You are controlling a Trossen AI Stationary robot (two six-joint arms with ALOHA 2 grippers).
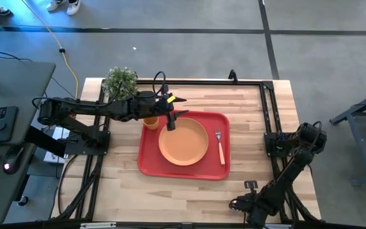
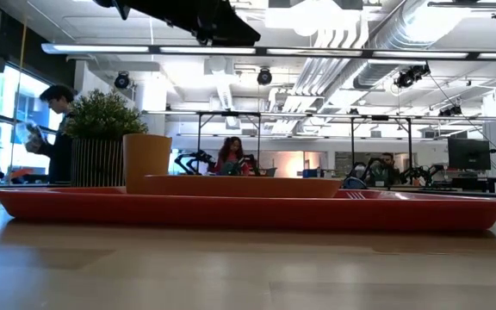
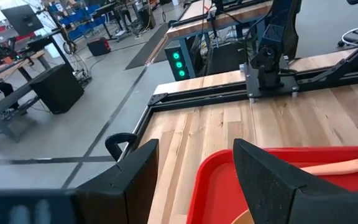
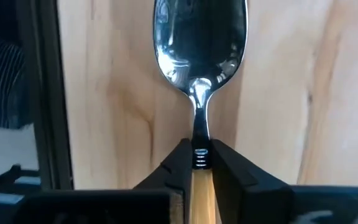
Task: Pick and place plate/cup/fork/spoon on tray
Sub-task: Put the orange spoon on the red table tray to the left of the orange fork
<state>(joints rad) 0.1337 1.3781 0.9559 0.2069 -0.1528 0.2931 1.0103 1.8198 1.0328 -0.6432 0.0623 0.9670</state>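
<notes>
The red tray lies mid-table. On it are the orange plate, the orange cup at its far left corner, and the fork along its right side. The low view shows the tray, plate and cup. My left gripper hangs open and empty above the tray's far left part, beside the cup; its own view shows the fingers apart. My right gripper is near the table's near right edge, shut on the spoon. My right gripper pinches the spoon between its two fingertips where the silver neck meets the orange handle. The spoon lies crosswise to the fingers. Its bowl sticks out from the fingertips over the wooden table. Whether it is lifted clear, I cannot tell.
A potted green plant stands at the table's far left corner, just behind my left arm. A black frame rail runs round the table's edges. Bare wood lies in front of the tray.
</notes>
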